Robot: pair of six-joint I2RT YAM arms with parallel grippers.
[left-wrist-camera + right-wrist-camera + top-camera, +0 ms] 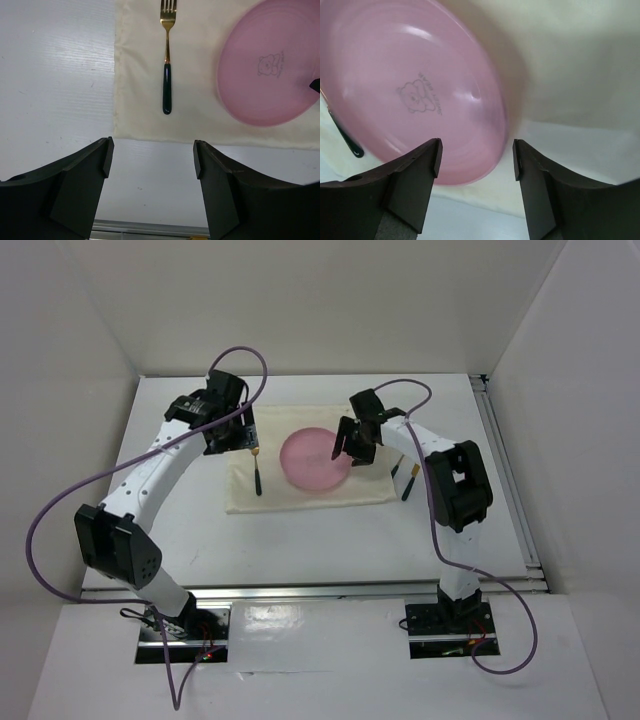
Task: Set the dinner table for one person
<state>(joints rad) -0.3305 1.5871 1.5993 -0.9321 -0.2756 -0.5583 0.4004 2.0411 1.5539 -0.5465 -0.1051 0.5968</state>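
Note:
The white dinner table [180,530] carries a cream cloth mat [300,498]. A pink plate [315,460] lies on the mat's middle. A gold fork with a dark handle [257,476] lies on the mat left of the plate. My left gripper [238,436] is open and empty, above the table beyond the mat's far left part. In the left wrist view it [152,157] frames bare table, with the fork [167,60] and plate [270,65] ahead. My right gripper [349,447] is open and empty over the plate's right rim, as the right wrist view [476,157] also shows with the plate [415,85].
A dark-handled utensil [406,483] lies on the table just right of the mat, partly hidden by the right arm. Metal rails [510,490] run along the table's right and near edges. White walls enclose the table on three sides.

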